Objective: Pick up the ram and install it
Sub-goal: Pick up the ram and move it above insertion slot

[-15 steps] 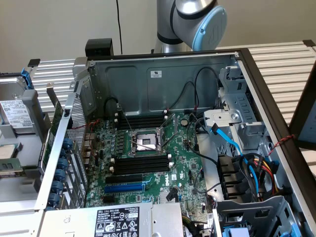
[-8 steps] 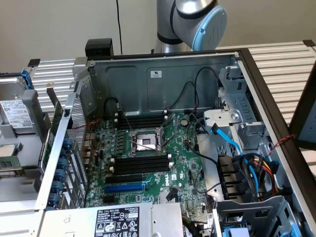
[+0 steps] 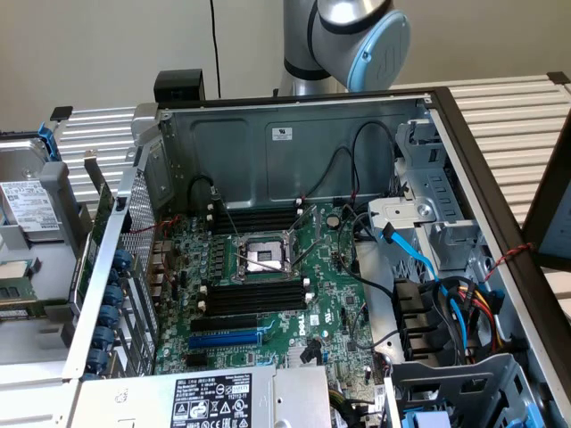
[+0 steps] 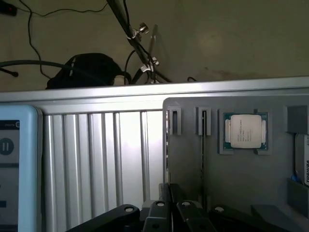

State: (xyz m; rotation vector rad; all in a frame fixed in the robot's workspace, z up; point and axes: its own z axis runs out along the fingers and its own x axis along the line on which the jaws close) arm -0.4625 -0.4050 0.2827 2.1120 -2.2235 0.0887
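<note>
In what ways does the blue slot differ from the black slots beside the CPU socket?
The blue slot is shorter than the black slots. The black slots lie several side by side; the blue slot is one alone. The black slots have white latches at their ends; the blue slot shows none. Both are empty and run parallel on the motherboard.

Green motherboard [image 3: 335, 308] with black slots [image 3: 254, 297] and one blue slot [image 3: 223, 340]; grey ribbed table [image 3: 500, 116]; silver arm [image 3: 343, 18], blue cap [image 3: 379, 49]

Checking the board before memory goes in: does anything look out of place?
The CPU socket has its levers raised, looking unlatched, and a processor sits in a grey holder off the board. Nothing looks spilled.
</note>
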